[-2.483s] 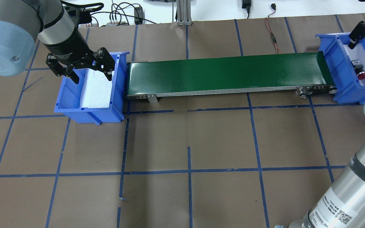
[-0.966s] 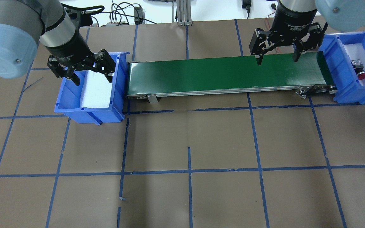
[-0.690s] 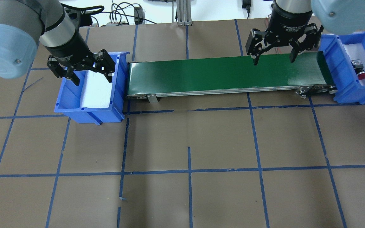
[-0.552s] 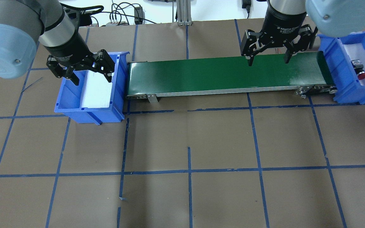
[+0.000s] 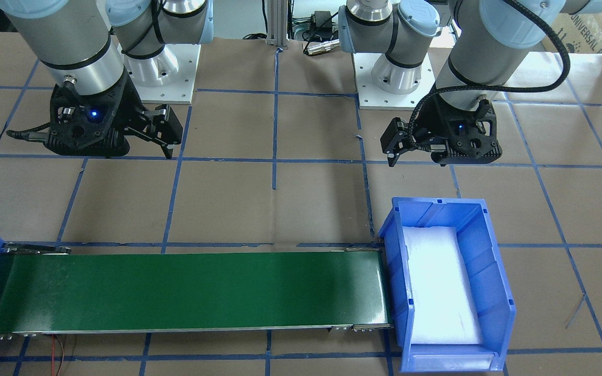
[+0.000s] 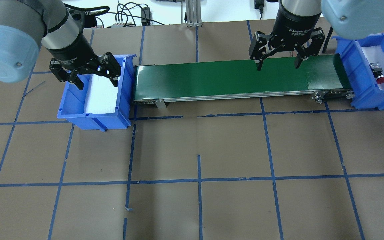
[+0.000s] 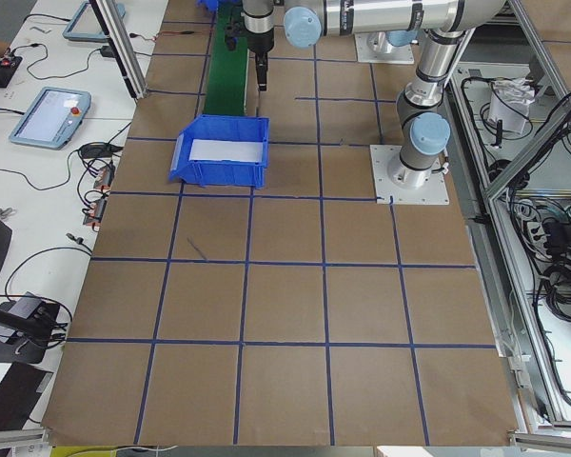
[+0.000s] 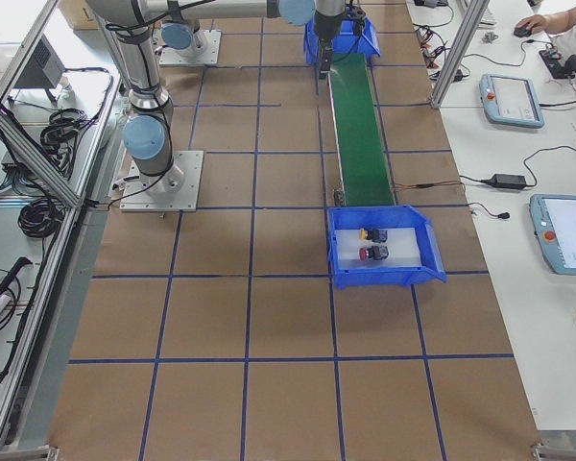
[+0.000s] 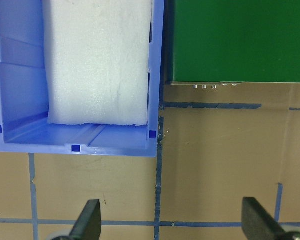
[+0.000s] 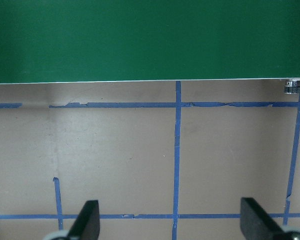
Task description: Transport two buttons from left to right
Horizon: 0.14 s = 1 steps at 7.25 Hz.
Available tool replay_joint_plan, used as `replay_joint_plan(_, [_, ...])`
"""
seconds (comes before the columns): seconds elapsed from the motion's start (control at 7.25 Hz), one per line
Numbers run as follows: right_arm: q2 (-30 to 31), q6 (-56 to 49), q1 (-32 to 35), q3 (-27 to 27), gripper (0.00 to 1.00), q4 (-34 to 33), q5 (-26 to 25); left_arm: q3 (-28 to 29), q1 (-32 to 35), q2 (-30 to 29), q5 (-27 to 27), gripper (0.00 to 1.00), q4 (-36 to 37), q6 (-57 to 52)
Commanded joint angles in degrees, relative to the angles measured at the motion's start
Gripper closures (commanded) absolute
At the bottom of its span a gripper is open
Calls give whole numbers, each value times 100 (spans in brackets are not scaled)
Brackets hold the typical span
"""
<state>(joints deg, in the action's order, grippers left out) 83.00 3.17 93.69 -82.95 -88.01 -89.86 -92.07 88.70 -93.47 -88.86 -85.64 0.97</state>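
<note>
Both buttons lie in the right blue bin [image 8: 384, 279] on its white foam. The yellow button [image 8: 365, 233] lies nearer the belt, the red button [image 8: 366, 254] just beyond it. The red button also shows in the overhead view [image 6: 381, 79]. My right gripper [image 6: 277, 66] is open and empty, hovering over the table in front of the right part of the green conveyor belt [image 6: 212, 76]. My left gripper [image 6: 97, 84] is open and empty above the table beside the left blue bin [image 6: 92, 116], which holds only a white foam pad [image 9: 97, 60].
The belt runs between the two bins, touching both. The right bin's wall [image 6: 362, 90] meets the belt's right end. Brown paper with a blue tape grid covers the table. Cables and an aluminium post lie at the far edge.
My right gripper left the right bin, swung over the table in front of the belt and is now still, still open. My left gripper has stayed open beside the left bin.
</note>
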Motion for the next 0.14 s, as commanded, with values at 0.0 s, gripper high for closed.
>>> replay_joint_plan(0.0, [6, -9, 0, -11, 0, 21, 4, -4, 6, 4, 0, 0, 4, 0])
